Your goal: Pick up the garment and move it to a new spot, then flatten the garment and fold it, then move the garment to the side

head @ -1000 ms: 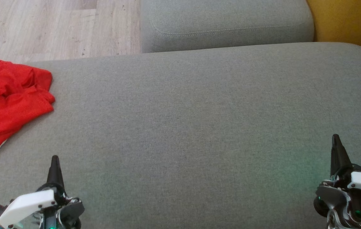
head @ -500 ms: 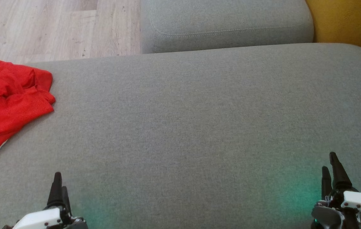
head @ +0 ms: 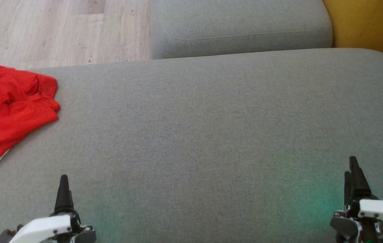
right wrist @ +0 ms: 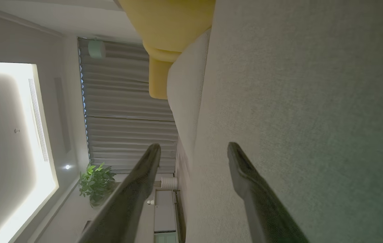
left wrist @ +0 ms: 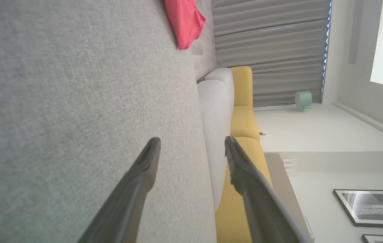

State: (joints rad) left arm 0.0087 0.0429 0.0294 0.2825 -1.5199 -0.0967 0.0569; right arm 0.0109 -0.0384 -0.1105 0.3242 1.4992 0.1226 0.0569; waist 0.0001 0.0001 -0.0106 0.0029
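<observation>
The garment [head: 7,113] is red mesh cloth with a white trim strip, lying crumpled at the far left edge of the grey cushion [head: 204,135]. In the left wrist view the garment [left wrist: 185,21] shows far ahead at the top. My left gripper [head: 64,194] hovers low at the lower left, well short of the garment; its fingers [left wrist: 137,189] stand apart with nothing between them. My right gripper [head: 352,175] sits at the lower right, far from the cloth. Its fingers [right wrist: 255,192] are spread and hold nothing.
A second grey cushion [head: 242,27] lies beyond the big one. Yellow upholstery [head: 370,23] borders the back right. Pale wood floor [head: 49,30] shows at the top left. The garment hangs partly over the cushion's left edge.
Both grippers went from shut to open. Both dropped lower in the head view, then rose slightly. The head view shifted a little; the garment stays put.
</observation>
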